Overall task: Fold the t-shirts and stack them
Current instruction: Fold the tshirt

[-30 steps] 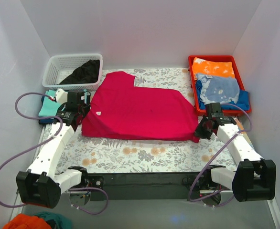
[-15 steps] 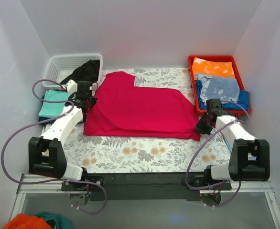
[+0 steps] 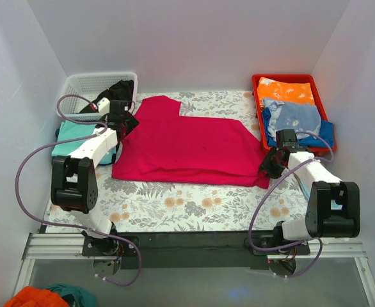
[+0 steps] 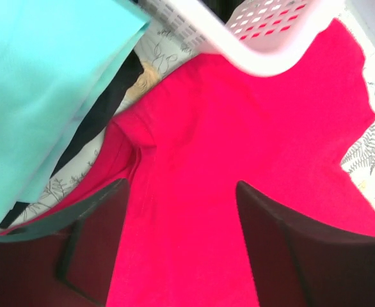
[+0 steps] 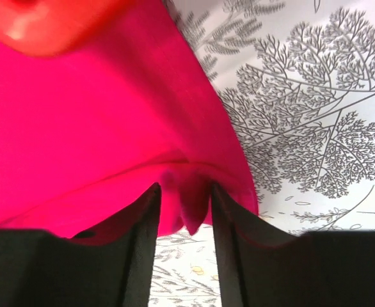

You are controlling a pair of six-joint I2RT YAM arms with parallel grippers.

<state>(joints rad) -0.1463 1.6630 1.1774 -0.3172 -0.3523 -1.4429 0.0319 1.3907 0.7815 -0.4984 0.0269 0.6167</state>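
Note:
A large crimson-red t-shirt (image 3: 187,147) lies folded in the middle of the floral table. My left gripper (image 3: 125,121) hovers over its back left edge beside the basket; in the left wrist view the gripper (image 4: 181,185) is open, with red cloth (image 4: 239,128) flat beneath the wide-spread fingers. My right gripper (image 3: 269,167) sits at the shirt's front right corner. The right wrist view shows this gripper (image 5: 184,192) with its fingers parted and a loose fold of the red shirt (image 5: 98,121) hanging between them. A folded teal t-shirt (image 3: 72,137) rests on a dark one (image 4: 104,115) at the left.
A white basket (image 3: 79,89) at the back left holds a black garment (image 3: 114,96). A red tray (image 3: 259,115) at the back right holds orange (image 3: 287,89) and blue (image 3: 293,118) clothes. White walls close in on three sides. More cloth (image 3: 40,297) lies below the table's front left.
Both grippers have opened and released the red shirt. My left arm has swung back along the shirt's left edge towards the basket. The right gripper shifted slightly back at the front right corner.

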